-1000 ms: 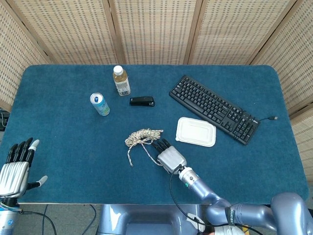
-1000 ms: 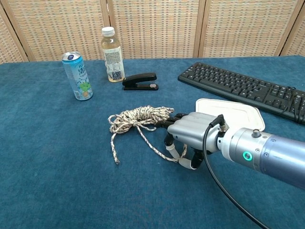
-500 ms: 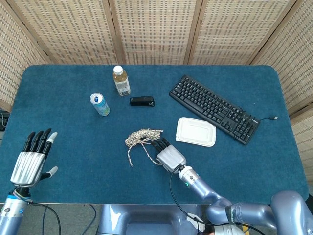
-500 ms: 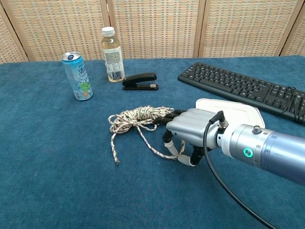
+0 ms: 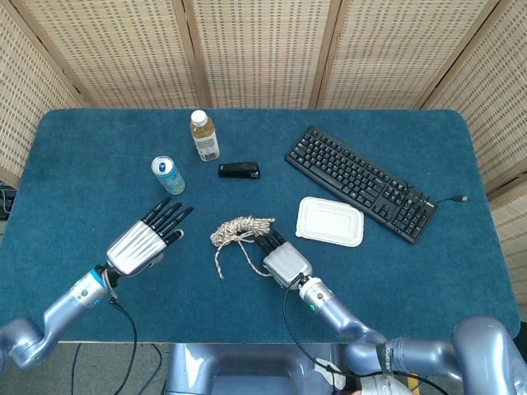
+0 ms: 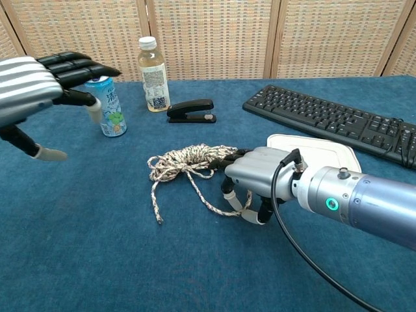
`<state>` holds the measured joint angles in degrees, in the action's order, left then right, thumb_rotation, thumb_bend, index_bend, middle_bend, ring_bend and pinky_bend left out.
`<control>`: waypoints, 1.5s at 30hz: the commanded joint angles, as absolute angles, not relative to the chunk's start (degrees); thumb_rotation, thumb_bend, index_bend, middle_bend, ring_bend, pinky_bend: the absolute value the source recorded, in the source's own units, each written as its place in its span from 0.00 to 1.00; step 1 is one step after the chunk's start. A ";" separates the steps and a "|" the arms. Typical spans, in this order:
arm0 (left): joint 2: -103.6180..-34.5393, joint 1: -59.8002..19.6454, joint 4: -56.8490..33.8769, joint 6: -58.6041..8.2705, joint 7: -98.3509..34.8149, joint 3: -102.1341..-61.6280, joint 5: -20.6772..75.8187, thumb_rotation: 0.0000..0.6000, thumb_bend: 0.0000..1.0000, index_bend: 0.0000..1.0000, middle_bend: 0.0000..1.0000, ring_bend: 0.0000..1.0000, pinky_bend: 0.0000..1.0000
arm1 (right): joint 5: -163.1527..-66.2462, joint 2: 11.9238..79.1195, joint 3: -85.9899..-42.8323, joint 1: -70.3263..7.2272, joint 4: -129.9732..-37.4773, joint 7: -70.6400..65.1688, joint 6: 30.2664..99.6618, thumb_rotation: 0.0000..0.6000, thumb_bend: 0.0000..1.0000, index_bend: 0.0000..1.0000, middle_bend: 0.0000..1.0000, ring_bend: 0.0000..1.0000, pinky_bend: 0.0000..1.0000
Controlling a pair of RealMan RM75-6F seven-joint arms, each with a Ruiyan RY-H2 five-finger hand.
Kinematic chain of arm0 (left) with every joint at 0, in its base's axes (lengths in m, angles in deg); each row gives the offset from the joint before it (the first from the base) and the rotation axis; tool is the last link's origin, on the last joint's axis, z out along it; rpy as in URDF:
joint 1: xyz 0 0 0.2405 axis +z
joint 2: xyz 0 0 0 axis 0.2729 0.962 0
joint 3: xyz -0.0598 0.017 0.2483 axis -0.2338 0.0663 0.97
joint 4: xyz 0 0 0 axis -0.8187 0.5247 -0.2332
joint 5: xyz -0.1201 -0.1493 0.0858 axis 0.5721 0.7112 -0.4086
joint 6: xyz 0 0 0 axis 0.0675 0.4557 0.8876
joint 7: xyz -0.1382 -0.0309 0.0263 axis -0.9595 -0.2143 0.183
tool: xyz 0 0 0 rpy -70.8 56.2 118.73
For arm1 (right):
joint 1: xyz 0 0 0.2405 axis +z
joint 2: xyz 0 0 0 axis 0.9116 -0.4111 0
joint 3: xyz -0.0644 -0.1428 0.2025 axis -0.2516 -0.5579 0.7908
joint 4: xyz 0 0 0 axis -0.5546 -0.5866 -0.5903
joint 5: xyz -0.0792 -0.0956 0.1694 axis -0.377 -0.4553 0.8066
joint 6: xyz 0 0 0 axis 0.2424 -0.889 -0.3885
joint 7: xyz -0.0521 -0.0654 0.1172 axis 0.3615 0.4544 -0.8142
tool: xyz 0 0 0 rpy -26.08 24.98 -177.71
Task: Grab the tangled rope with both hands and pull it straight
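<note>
I see the rope (image 5: 238, 231) lying bunched near the middle of the blue counter (image 5: 82, 164), one loose end trailing toward me. My right hand (image 5: 283, 262) rests on the counter, its fingertips (image 6: 229, 166) touching the right edge of the bundle and a strand running under it; whether it has any grip I cannot tell. My left hand (image 5: 145, 241) hovers left of the rope, fingers spread, holding nothing, near the can (image 5: 168, 175)
</note>
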<state>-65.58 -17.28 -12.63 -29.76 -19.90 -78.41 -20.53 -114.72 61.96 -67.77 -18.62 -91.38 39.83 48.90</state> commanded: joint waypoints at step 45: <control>-88.45 -27.31 7.50 -23.37 -23.18 -69.95 -18.36 1.00 0.31 0.54 0.00 0.00 0.00 | -112.76 62.00 -69.38 -16.30 -90.38 37.14 49.89 1.00 0.43 0.64 0.00 0.00 0.00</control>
<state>-88.31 -27.29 7.39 -23.28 -23.07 -70.02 -18.47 -112.77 62.00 -69.38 -16.30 -90.38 37.14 49.89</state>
